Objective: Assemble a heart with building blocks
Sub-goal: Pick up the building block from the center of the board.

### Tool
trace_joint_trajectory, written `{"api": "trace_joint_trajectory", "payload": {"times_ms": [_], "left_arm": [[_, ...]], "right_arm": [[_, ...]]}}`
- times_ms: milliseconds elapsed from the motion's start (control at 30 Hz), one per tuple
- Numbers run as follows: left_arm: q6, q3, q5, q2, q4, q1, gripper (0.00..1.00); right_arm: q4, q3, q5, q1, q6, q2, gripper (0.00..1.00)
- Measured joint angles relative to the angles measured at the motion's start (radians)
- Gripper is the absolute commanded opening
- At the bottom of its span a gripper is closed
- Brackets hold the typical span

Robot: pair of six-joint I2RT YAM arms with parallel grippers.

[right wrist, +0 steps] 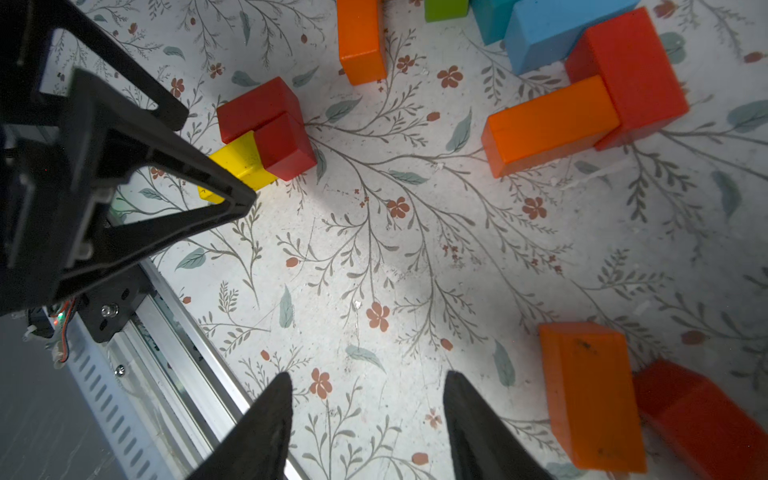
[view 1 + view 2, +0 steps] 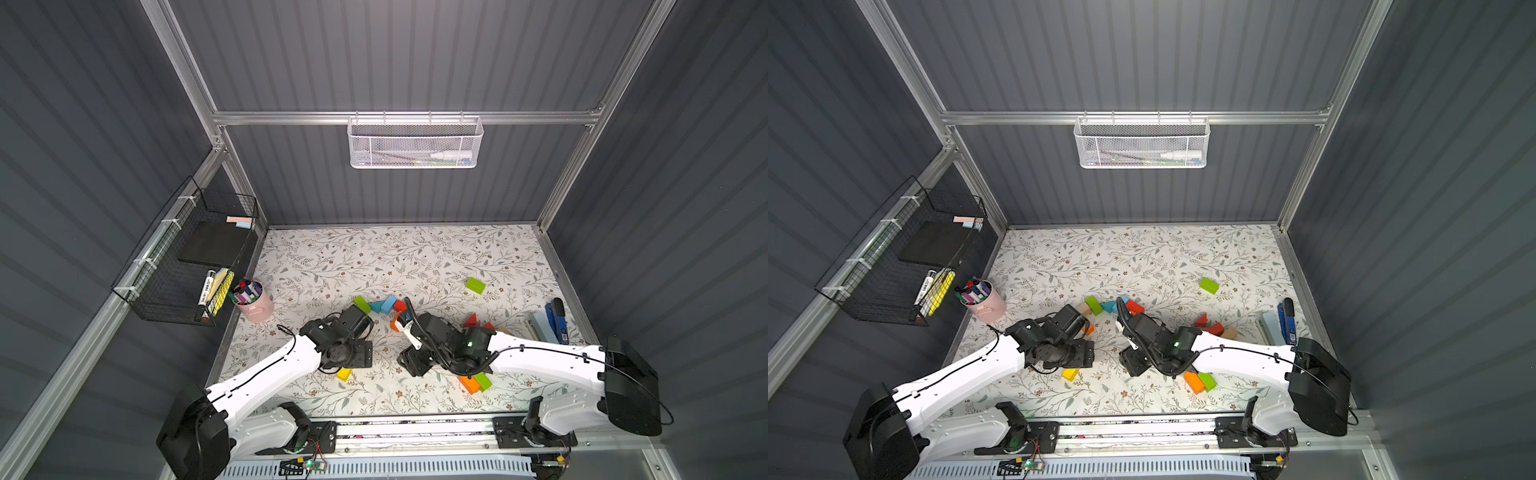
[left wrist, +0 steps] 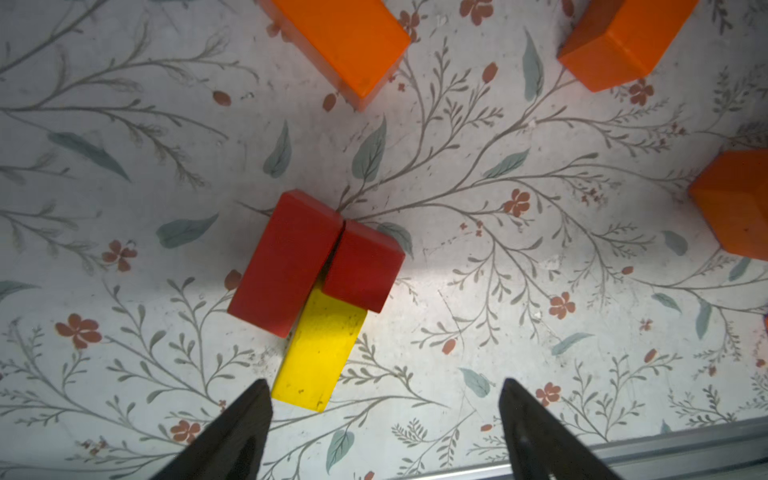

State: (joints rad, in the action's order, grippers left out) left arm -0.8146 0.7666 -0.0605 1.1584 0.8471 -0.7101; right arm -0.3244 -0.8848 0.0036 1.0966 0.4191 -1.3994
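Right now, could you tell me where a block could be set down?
The far half of the floral tabletop is bare, back wall to the lone lime-green wooden brick. Crowded: the near middle, packed with coloured wooden blocks, and beside the long blue stapler.

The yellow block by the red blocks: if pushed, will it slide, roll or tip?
The yellow block lies flat with square edges, so it would probably slide, not roll. Its paint looks smooth, perhaps slippery in a grip. It touches the red blocks, which would likely shift too.
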Motion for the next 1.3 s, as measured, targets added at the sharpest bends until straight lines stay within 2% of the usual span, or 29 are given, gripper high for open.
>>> {"api": "trace_joint_trajectory", "payload": {"times_ms": [200,567,700,800,967,1100,1200,1267,1300], "left_arm": [[-0.058,-0.047,-0.004,0.051,0.007,-0.021,0.83],[-0.065,-0.045,-0.015,0.224,-0.054,-0.022,0.81],[-0.052,-0.045,-0.016,0.248,-0.082,-0.022,0.59],[-0.044,-0.045,-0.015,0.252,-0.102,-0.022,0.53],[-0.031,-0.042,-0.016,0.251,-0.109,-0.023,0.35],[-0.012,-0.035,-0.014,0.241,-0.109,-0.032,0.17],[0.006,-0.022,-0.006,0.217,-0.102,-0.045,0.17],[0.025,0.005,0.003,0.196,-0.087,-0.055,0.19],[0.034,0.019,0.010,0.188,-0.082,-0.058,0.20]], "right_arm": [[0.011,0.025,0.016,-0.003,0.001,0.038,0.61],[0.023,0.061,0.027,-0.016,0.005,0.092,0.60],[0.025,0.080,0.028,-0.029,0.011,0.109,0.61],[0.025,0.085,0.029,-0.034,0.016,0.108,0.60],[0.026,0.085,0.027,-0.035,0.019,0.100,0.61],[0.026,0.085,0.014,-0.039,0.017,0.089,0.68],[0.041,0.089,-0.022,-0.051,0.003,0.090,0.76],[0.058,0.101,-0.060,-0.060,-0.018,0.111,0.93],[0.061,0.109,-0.073,-0.064,-0.031,0.127,0.98]]}}
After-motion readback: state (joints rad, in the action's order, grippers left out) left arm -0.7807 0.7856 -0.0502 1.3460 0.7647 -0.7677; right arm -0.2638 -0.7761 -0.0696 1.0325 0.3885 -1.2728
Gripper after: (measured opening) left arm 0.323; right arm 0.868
